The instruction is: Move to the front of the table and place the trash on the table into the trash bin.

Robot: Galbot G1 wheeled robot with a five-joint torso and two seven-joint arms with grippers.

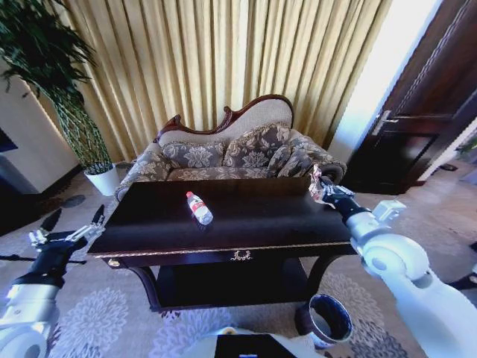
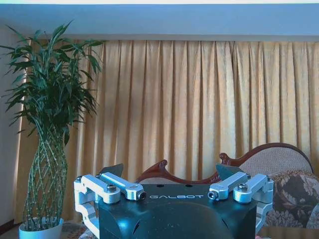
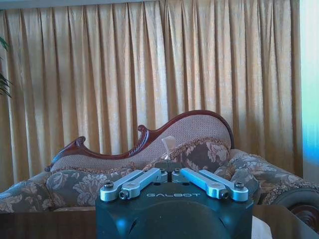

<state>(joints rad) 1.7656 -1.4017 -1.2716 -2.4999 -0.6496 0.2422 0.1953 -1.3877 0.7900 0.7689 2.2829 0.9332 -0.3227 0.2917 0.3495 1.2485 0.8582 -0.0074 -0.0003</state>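
Bottle [image 1: 199,208] is lying on its side on the tabletop [image 1: 268,220], a bit left of centre and toward the sofa side; long axis is running diagonally, red cap pointing to the far left, base angling toward the front right (so nothing upright to tip, but it's likely rolling if nudged across that axis). It's sitting well apart from both grippers. Right gripper [image 1: 319,186] is hovering over the far right corner of the tabletop with jaws pinched nearly together on a pinkish-white wrapper wad [image 1: 316,181]; in the right wrist view the linkage arms are drawn in to the middle and a pale scrap [image 3: 168,144] is poking up between the tips. Left gripper [image 1: 74,219] is waiting off the left end of the tabletop well above its height, jaws spread wide and holding nothing (wrist view confirming the tips far apart [image 2: 169,174]). Trash bin [image 1: 329,319] is standing on the carpet near the front right table leg, below the right arm; I'm not seeing anything inside it from here, though the interior is mostly dark. So I'm judging the drive-up as done, wrapper in hand but not yet dropped, bottle untouched. I'm not spotting a white paper wad on the tabletop.
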